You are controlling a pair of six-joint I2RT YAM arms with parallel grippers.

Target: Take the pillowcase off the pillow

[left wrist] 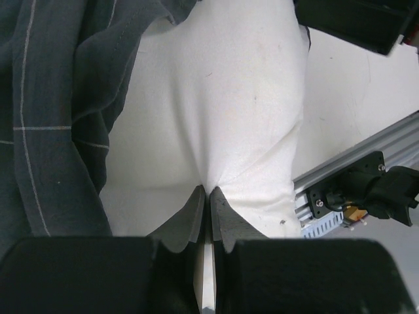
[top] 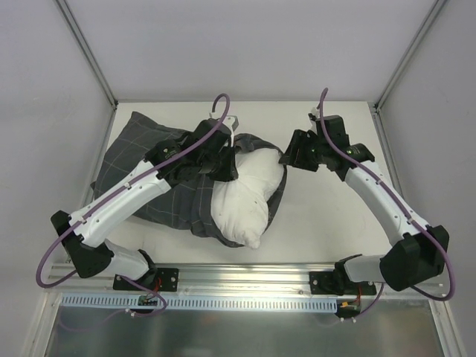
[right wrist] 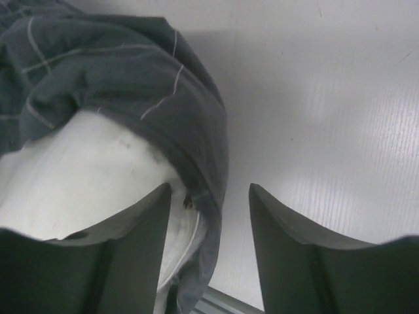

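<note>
While white panels held by slim metal posts (top: 85, 48) close off the left, far and right sides, the worktop (top: 327, 216) itself is a plain white board. A slotted metal rail (top: 253, 274) runs along its near edge, where the two arms are bolted. One pillow (top: 249, 201) and one pillowcase (top: 141, 156) lie on it. The pillow sits about the middle of the worktop, its bare white end bulging toward the near edge and its far part inside the cover. The dark grey checked pillowcase is bunched around the pillow's far and right sides and spreads in crumpled folds toward the far left corner. The left gripper (left wrist: 207, 191) is closed tight on a pinch of the pillow's white cloth, with creases running out from that spot. The right gripper (right wrist: 209, 191) hangs at the pillow's right side with its jaws apart, holding nothing. The hem of the pillowcase lies between them, close by one finger (right wrist: 147, 222), though whether it touches I cannot tell. The other finger stands over bare worktop.
</note>
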